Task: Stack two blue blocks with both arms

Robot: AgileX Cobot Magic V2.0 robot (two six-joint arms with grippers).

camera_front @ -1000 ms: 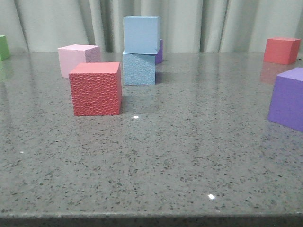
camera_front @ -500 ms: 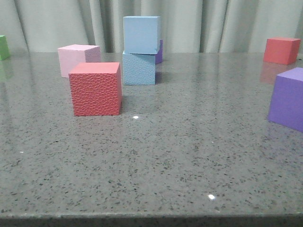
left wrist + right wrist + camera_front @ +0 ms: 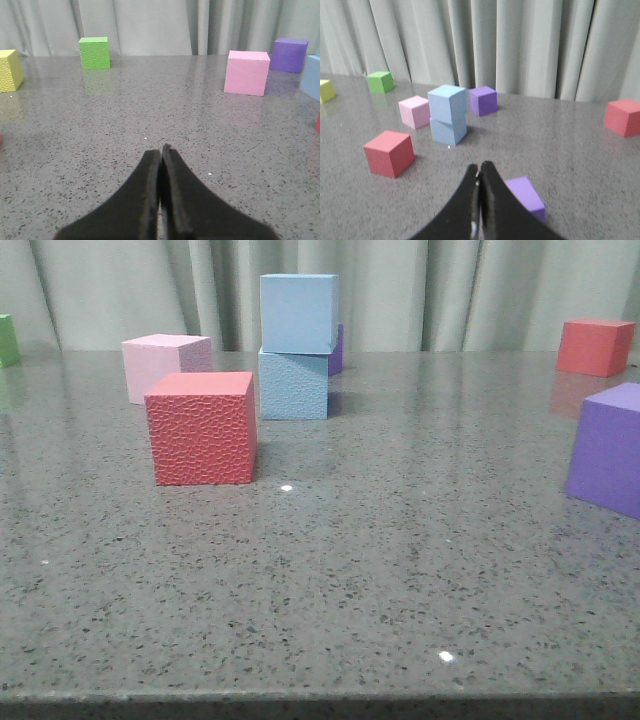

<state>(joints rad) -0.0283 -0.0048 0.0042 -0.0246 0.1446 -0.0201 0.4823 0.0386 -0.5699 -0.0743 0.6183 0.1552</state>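
Note:
Two pale blue blocks stand stacked at the back middle of the table: the upper block rests, slightly turned, on the lower block. The stack also shows in the right wrist view, upper block on lower block. An edge of a blue block shows in the left wrist view. My left gripper is shut and empty, low over bare table. My right gripper is shut and empty, well back from the stack. Neither gripper shows in the front view.
A red cube stands in front left of the stack, a pink cube behind it, a purple cube behind the stack. Another purple cube and a red cube are at right. Green and yellow cubes are far left.

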